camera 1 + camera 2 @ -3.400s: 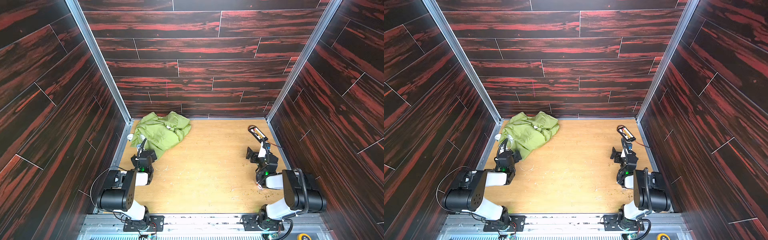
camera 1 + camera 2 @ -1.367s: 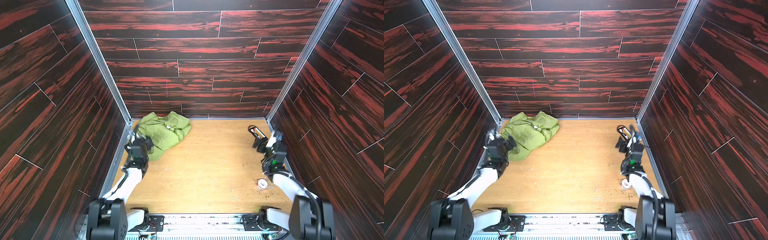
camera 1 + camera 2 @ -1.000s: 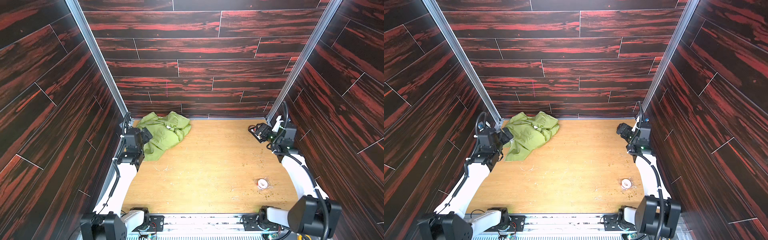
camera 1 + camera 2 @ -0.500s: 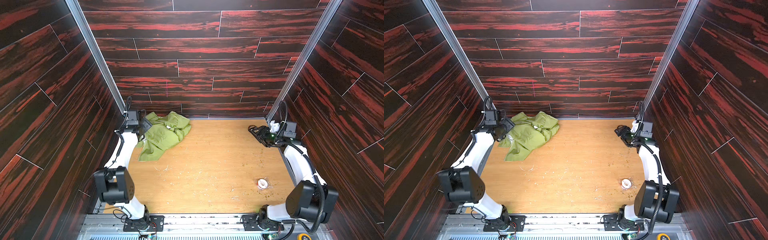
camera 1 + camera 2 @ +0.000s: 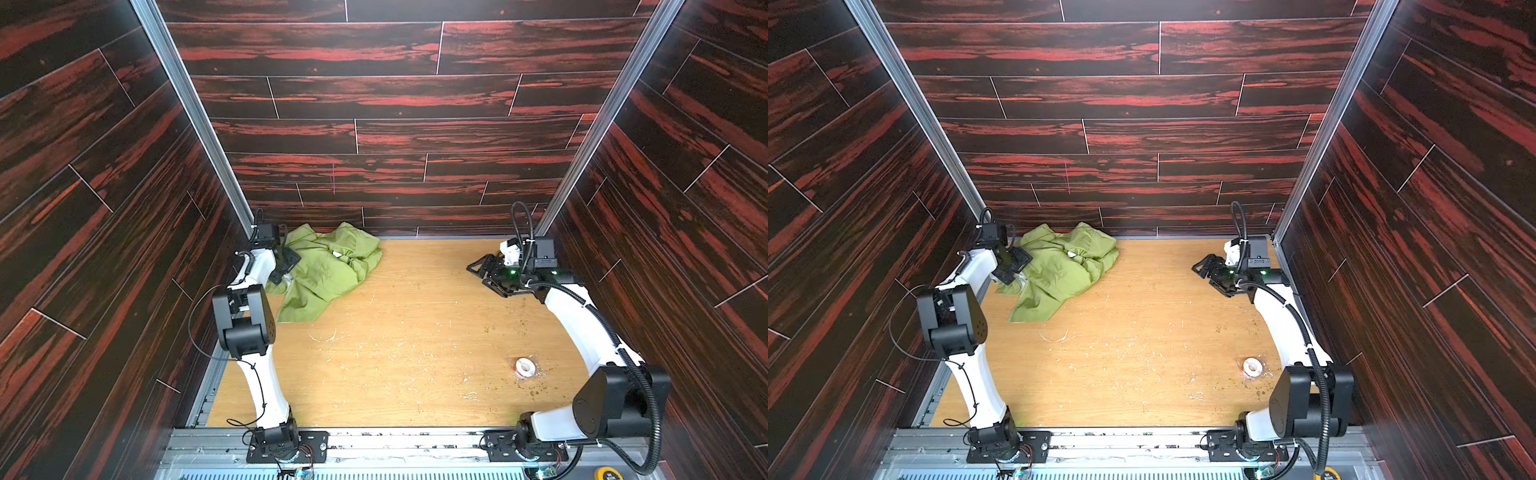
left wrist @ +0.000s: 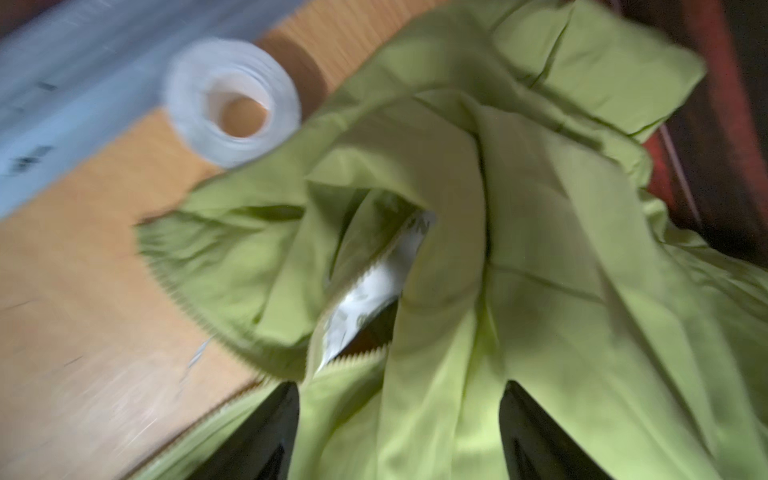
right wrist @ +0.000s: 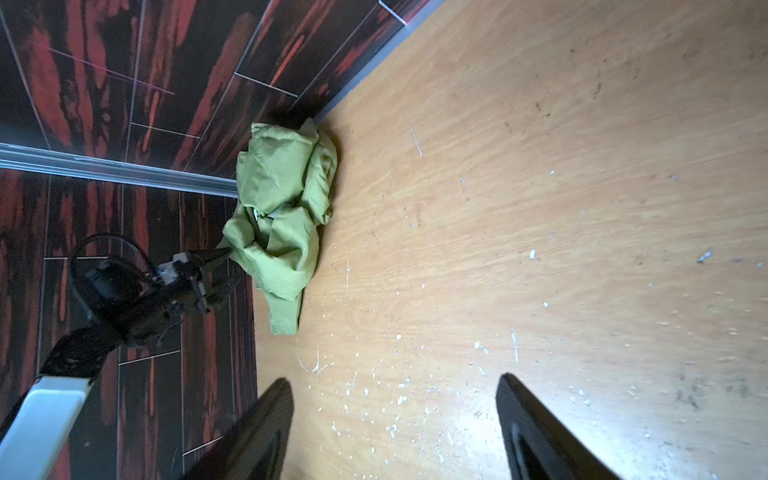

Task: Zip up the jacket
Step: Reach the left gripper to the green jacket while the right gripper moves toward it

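The jacket (image 5: 328, 270) (image 5: 1059, 270) lies crumpled in the far left corner of the wooden table, lime green. My left gripper (image 5: 286, 262) (image 5: 1015, 266) hangs over its left edge, tilted down. In the left wrist view the gripper (image 6: 399, 415) is open, with green cloth (image 6: 540, 291) lying under and between its fingers. A pale toothed zipper edge (image 6: 353, 357) and white patterned lining (image 6: 374, 286) show in a fold. My right gripper (image 5: 478, 270) (image 5: 1202, 268) (image 7: 395, 415) is open above bare table at the far right, pointing at the jacket (image 7: 282, 216).
A white tape roll (image 6: 232, 104) lies beside the jacket near the metal side rail. Another small white roll (image 5: 524, 368) (image 5: 1252, 366) sits at the near right. Dark red wood walls close in the table (image 5: 415, 332) on three sides.
Both arms have risen from their folded pose and stretched to the far end. The left gripper has come over the jacket's left edge; the right gripper has swung a little toward the middle.
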You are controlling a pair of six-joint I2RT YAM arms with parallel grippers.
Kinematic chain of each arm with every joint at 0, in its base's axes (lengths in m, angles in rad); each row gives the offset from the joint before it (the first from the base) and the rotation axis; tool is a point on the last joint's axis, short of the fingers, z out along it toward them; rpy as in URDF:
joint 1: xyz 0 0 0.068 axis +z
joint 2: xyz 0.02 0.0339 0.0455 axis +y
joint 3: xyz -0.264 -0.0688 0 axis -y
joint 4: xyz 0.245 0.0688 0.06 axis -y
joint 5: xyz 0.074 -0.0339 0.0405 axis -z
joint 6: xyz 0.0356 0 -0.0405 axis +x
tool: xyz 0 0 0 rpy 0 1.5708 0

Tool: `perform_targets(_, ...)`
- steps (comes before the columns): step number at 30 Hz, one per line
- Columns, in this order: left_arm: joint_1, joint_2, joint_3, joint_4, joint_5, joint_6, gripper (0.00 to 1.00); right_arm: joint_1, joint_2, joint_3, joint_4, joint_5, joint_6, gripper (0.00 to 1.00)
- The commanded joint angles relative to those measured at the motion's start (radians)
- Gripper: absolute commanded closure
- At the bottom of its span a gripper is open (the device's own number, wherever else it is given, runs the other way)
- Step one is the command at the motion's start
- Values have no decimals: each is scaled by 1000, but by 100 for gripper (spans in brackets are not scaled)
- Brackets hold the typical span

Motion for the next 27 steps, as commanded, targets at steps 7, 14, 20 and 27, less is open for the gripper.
perform_targets(7,-1,73,103,7,131,-32,69,18,97,102,-47,16,-3,36)
perform_targets(14,-24,-76,-4,69,144,-47,100,36,151,139,-41,-2,-1,58)
perform_targets(20,-106,-220,-104,66,139,-28,100,63,201,190,-47,-27,-5,63)
perform_targets(27,-237,-341,-138,48,135,-3,100,105,218,208,-58,-30,-10,57)
